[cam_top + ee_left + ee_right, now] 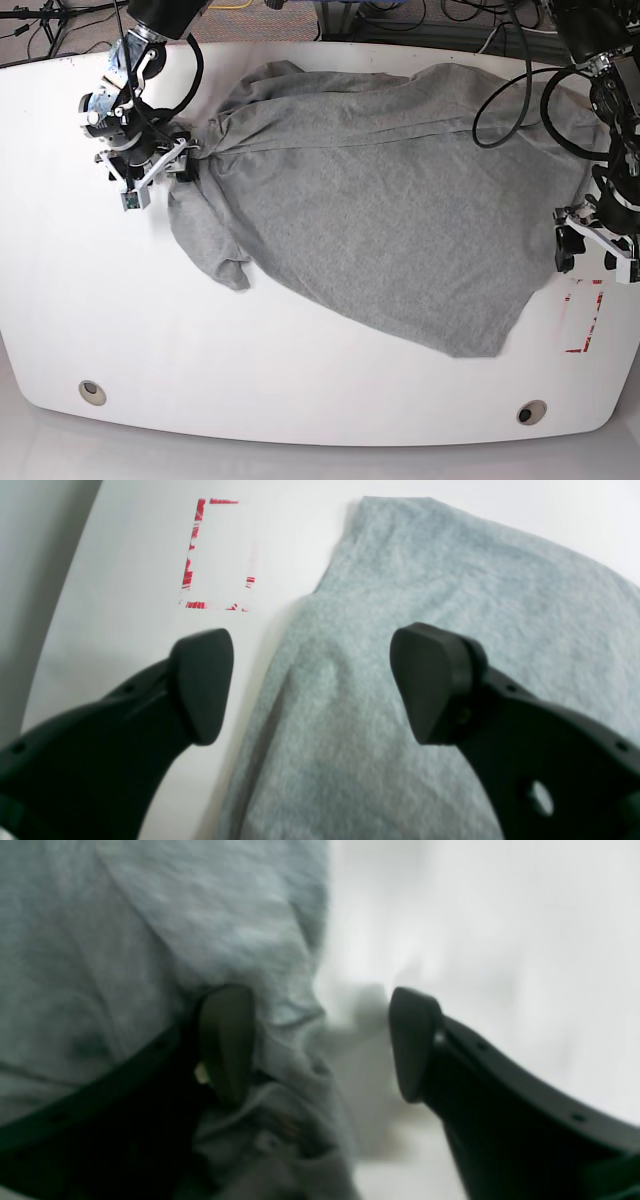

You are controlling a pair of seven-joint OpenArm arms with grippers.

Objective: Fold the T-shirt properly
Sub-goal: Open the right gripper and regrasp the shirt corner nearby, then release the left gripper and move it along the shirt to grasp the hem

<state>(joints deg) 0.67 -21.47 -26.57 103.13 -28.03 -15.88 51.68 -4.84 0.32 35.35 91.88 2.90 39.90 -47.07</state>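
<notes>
Grey shirt (pixel 380 210) lies rumpled, unfolded, on the worktop (pixel 300 390). I judge we're at the spread-out step. Left end effector (pixel 310 685) gapes wide, empty, over the hem; right end effector (pixel 320 1045) part-open, straddling bunched edge (grip unclear). Next: pinch, pull flat.

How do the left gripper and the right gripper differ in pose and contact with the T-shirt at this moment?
The left gripper hangs wide open over the T-shirt edge, touching nothing; the right gripper has cloth bunched against one finger. The left sits by the red marks; the right by a sleeve. Neither is shut.
</notes>
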